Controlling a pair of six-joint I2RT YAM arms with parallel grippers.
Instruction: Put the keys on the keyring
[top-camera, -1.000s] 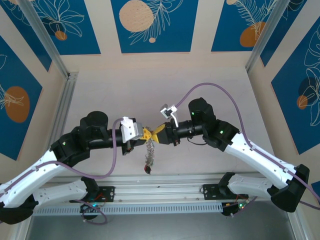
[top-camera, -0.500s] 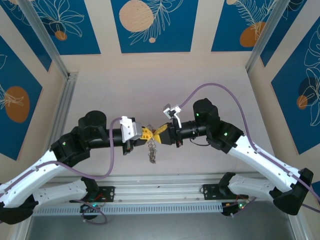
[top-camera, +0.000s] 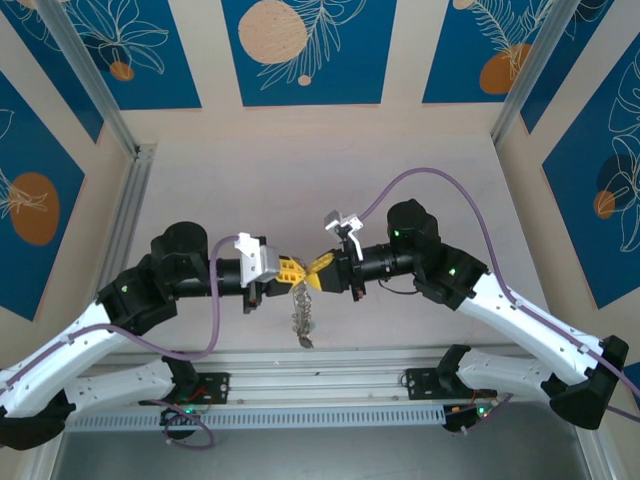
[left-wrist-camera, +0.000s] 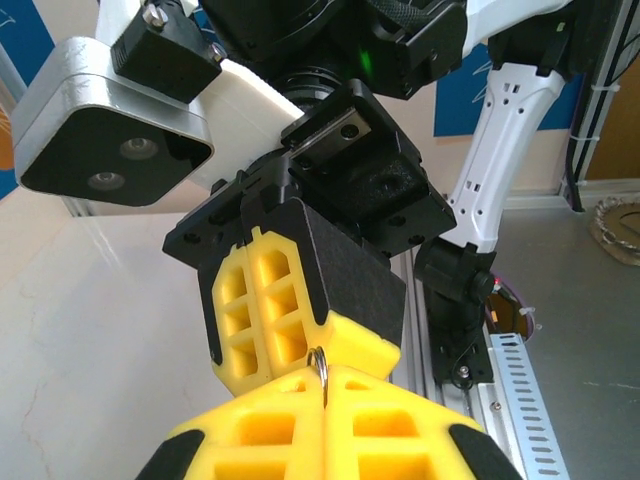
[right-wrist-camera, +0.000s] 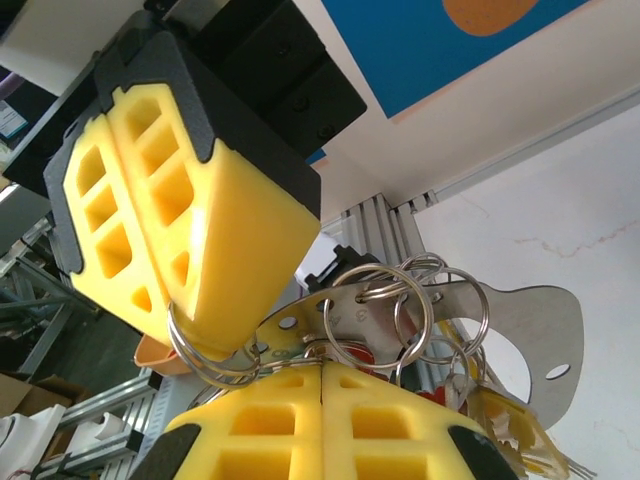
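Note:
Both grippers meet tip to tip above the table. My left gripper (top-camera: 291, 269) (left-wrist-camera: 322, 400) is shut on a thin split keyring (left-wrist-camera: 319, 364), whose edge pokes out between its yellow fingers. From the right wrist, that keyring (right-wrist-camera: 205, 355) wraps the tip of the left fingers (right-wrist-camera: 190, 220). My right gripper (top-camera: 319, 273) (right-wrist-camera: 322, 385) is shut on the bunch at a flat metal tag (right-wrist-camera: 510, 310) carrying several split rings (right-wrist-camera: 385, 300). A red key head (right-wrist-camera: 352, 354) and a yellow one (right-wrist-camera: 512, 420) sit among them. The keys (top-camera: 301, 318) dangle below both grippers.
An aluminium rail (top-camera: 330, 362) runs along the table's near edge under the hanging bunch. Another rail (top-camera: 128, 215) lines the left side. The right arm's purple cable (top-camera: 440, 180) arcs over the table behind the grippers.
Both grippers have drifted slightly left and toward the near edge, staying tip to tip. The right wrist has levelled out. The hanging keys have swung and hang lower again.

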